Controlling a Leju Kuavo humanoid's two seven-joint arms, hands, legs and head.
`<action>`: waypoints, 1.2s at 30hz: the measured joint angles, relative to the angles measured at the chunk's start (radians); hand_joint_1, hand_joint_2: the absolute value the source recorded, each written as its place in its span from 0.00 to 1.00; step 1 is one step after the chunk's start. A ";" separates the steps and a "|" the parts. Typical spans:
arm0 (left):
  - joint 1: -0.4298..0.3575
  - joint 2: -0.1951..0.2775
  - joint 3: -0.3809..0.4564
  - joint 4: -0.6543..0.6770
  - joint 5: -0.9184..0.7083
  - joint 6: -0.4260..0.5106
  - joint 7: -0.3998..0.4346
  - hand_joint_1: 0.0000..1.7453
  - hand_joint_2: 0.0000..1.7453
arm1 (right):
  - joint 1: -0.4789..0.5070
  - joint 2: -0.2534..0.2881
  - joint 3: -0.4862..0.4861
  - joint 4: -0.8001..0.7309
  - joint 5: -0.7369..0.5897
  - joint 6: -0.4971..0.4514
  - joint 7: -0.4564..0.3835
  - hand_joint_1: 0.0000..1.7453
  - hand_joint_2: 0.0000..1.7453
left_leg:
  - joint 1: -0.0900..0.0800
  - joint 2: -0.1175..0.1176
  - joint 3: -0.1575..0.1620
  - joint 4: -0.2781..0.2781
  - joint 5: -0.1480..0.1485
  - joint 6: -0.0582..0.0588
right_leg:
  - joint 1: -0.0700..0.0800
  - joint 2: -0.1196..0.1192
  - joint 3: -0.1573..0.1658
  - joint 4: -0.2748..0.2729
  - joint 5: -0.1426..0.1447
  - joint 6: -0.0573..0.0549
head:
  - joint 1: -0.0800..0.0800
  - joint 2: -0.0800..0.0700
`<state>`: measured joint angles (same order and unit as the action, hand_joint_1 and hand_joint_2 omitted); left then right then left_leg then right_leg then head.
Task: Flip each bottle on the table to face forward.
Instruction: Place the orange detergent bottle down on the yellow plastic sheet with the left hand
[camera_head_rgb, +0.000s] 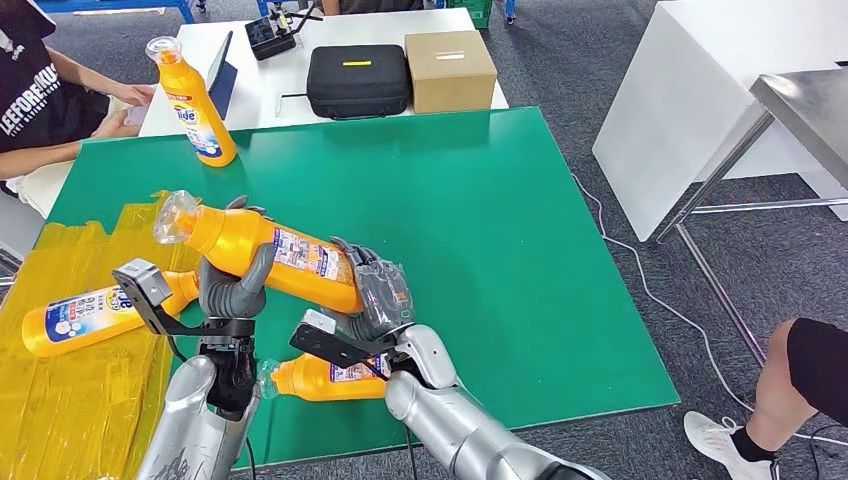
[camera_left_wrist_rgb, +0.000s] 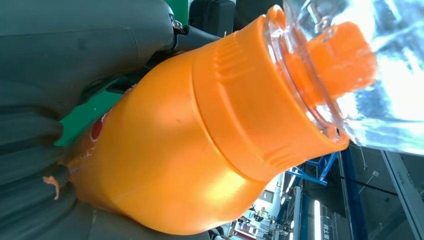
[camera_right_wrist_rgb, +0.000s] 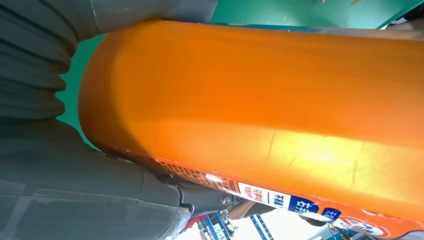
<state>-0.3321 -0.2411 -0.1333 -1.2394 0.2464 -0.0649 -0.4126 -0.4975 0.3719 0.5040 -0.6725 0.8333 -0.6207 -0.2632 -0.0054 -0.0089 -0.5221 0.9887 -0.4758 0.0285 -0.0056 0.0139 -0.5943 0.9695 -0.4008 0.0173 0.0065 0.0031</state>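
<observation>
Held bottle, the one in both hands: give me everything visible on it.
The held bottle is orange plastic with a clear cap over an orange nozzle and a printed label along its side. It is lifted off the green table, tilted with its cap end higher than its base, cap end pointing to the robot's left. The left hand grips it near the neck end; the right hand grips the base end. It looks closed and undamaged.

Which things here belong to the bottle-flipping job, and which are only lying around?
Job:
held bottle, gripped by left hand and right hand
standing bottle
bottle on the yellow sheet
bottle near the table edge

Lying about:
black case
cardboard box
tablet
</observation>
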 joint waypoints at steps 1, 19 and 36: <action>0.000 0.000 0.000 0.000 0.000 0.000 0.000 1.00 1.00 | 0.000 0.000 0.000 0.000 0.000 0.001 0.000 1.00 1.00 | 0.000 0.000 0.000 0.000 0.000 0.000 | 0.000 0.000 0.000 0.000 0.000 0.000 | 0.000 0.000; -0.021 0.031 0.035 -0.095 -0.384 0.395 -0.098 1.00 1.00 | 0.062 -0.033 -0.026 -0.112 -0.118 0.007 -0.076 0.00 1.00 | 0.000 0.000 0.000 0.000 0.000 0.000 | 0.000 0.000 0.000 0.000 0.000 0.000 | 0.000 0.000; -0.102 0.193 0.097 -0.057 -1.382 0.739 0.116 0.98 1.00 | 0.207 -0.125 -0.091 -0.455 -0.196 0.029 -0.105 0.00 1.00 | 0.000 0.000 0.000 0.000 0.000 0.000 | 0.000 0.000 0.000 0.000 0.000 0.000 | 0.000 0.000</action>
<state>-0.4343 -0.0485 -0.0367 -1.2962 -1.1357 0.6737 -0.2969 -0.2901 0.2466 0.4133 -1.1277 0.6369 -0.5919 -0.3683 -0.0055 -0.0087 -0.5220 0.9887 -0.4757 0.0284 -0.0056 0.0139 -0.5943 0.9695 -0.4008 0.0173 0.0065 0.0031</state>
